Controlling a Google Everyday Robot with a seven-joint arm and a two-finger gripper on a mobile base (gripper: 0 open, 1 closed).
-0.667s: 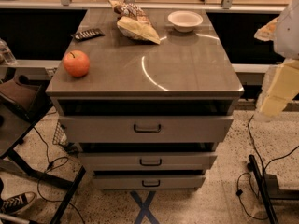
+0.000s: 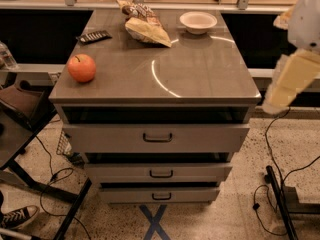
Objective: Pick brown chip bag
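Brown chip bag (image 2: 144,25), back edge (gripper (image 2: 290,81) off right).

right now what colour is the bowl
White bowl, clearest in camera view; gripper off to the right.

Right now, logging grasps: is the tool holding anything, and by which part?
Nothing seen held. The tool hangs beside the cabinet, apart from the brown chip bag lying on top.

White rounded arm (image 2: 307,19) shell, blurred, a yellowish patch at its upper left, gripper (image 2: 289,84) a pale cream, blocky, tapering piece, beyond the right edge of the table (image 2: 200,79), near its front right corner
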